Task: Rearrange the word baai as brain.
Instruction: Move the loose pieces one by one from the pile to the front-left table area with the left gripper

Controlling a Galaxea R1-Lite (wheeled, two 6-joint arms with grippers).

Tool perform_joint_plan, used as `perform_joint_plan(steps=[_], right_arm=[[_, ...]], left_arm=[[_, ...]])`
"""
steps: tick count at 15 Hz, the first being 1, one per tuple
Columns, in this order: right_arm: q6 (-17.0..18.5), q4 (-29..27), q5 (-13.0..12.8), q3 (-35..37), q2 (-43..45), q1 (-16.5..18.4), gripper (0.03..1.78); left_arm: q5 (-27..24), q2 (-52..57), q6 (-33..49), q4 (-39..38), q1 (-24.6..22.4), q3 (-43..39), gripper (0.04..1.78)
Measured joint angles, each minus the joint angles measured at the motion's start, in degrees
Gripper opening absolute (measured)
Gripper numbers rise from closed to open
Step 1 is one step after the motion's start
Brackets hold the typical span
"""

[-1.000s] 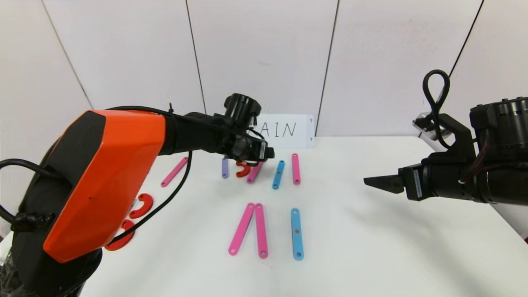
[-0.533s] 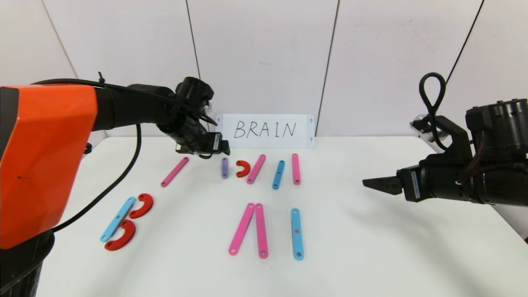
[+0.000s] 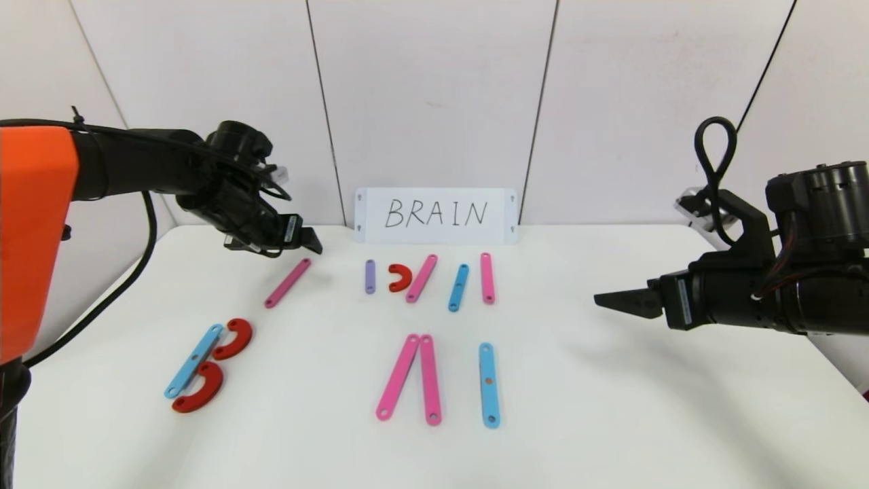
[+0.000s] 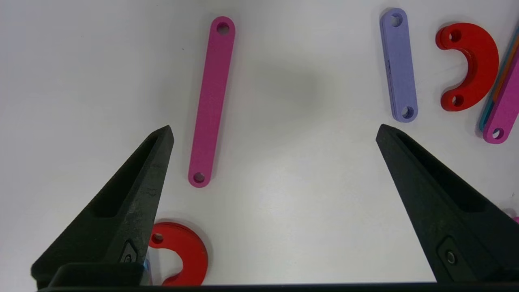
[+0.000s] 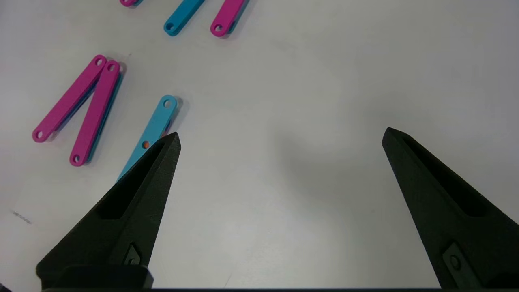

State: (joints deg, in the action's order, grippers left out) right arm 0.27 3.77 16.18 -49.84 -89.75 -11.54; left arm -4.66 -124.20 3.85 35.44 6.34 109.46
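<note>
White desk [image 3: 611, 407] carries the flat plastic pieces, and a card reading BRAIN [image 3: 436, 215] stands at its far edge against the wall.

Just in front of the card lies a row of pieces: a purple bar [image 3: 370, 276], a small red half-ring [image 3: 400, 277] just beside it, a slanted pink bar [image 3: 421, 278], a blue bar [image 3: 458, 287] and an upright pink bar [image 3: 487, 277]. Nearer the robot, two long pink bars [image 3: 411, 377] meet at their far ends and splay apart toward the robot, with a long blue bar [image 3: 489, 384] to their right. At the desk's left, a blue bar [image 3: 194, 360] lies with two red half-rings [image 3: 217, 367] touching it along its right side, forming a B. A lone pink bar [image 3: 288, 282] lies slanted between that B and the far row.

The left gripper [image 3: 299, 239] hangs above the desk at the far left, just beyond the lone pink bar. Its fingers [image 4: 134, 194] stand wide apart and hold nothing; in the left wrist view the lone pink bar lies beneath them, closer to one finger than the other, and the purple bar sits past the other finger.

The right gripper [image 3: 621, 301] hovers at the right, well apart from all the pieces. Its fingers [image 5: 138, 190] are also spread wide and empty, with bare desk between them.
</note>
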Motion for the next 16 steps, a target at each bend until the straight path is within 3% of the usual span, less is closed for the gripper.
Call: perform_joint_plan(steps=[2,5,16], right_arm=[[-0.1,0.0,3.0,-0.5,-0.4,1.2,1.74],[-0.1,0.1,8.7,-1.4,-0.8,3.8,1.74],[-0.7,0.0,8.7,-1.3,-1.6,4.5,1.74]], left_arm=[[-3.3,0.0,-3.5,-0.2,-2.7,-0.6,1.75],[-3.4,-1.2,-5.6,-0.5,-4.8,-0.9,1.75],[-0.7,-7.9,-6.0,-4.4,-4.7,-1.0,1.75]])
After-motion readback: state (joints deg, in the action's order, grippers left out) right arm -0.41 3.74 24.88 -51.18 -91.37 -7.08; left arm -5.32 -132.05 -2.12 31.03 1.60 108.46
